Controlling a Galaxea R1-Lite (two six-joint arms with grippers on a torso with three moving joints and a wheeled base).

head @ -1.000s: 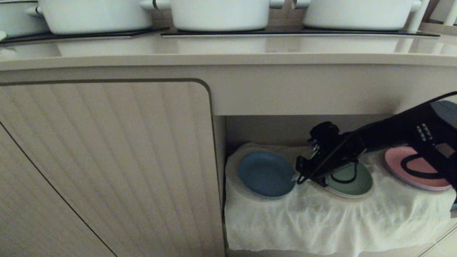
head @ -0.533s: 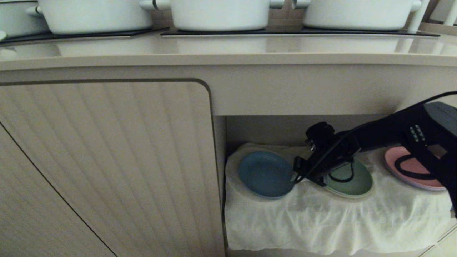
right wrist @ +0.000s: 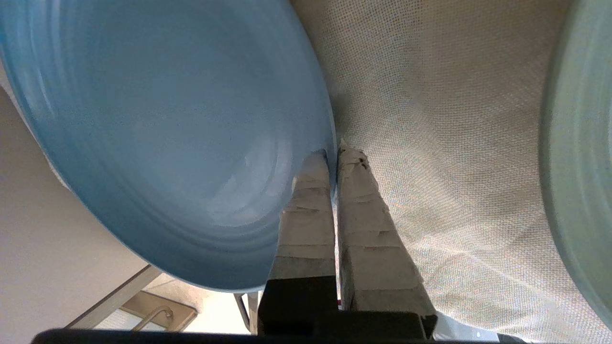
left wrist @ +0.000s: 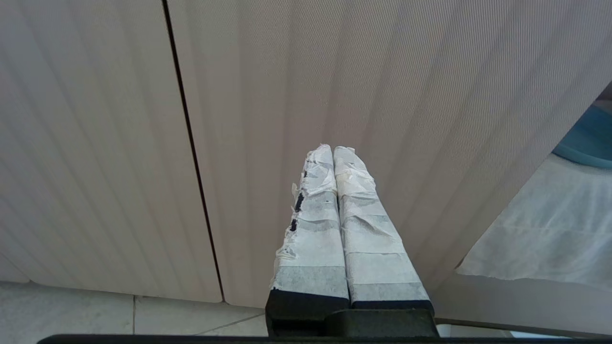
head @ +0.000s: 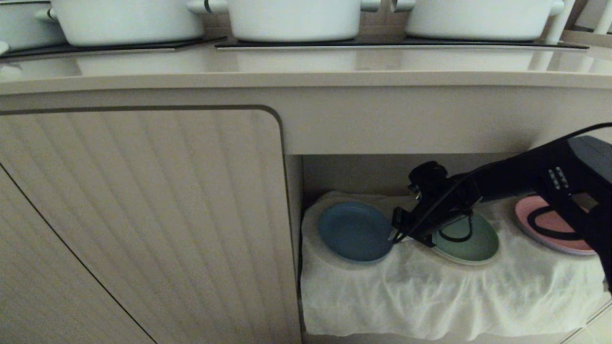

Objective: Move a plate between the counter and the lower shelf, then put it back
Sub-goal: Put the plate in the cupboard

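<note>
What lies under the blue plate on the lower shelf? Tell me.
A white cloth lies under the blue plate and drapes over the shelf's front edge. The shelf floor under the cloth is covered. The right gripper is shut on the plate's rim.

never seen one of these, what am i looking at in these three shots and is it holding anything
A two-armed robot films itself. The head camera faces a beige counter carrying white pots; below, a cloth-lined lower shelf holds a round light-blue plastic plate, a green plate and a pink plate. The other two cameras sit on the wrists. The right gripper, its taped fingers shut, pinches the blue plate's rim. The left gripper, shut and empty, is parked facing a ribbed cabinet door.
</note>
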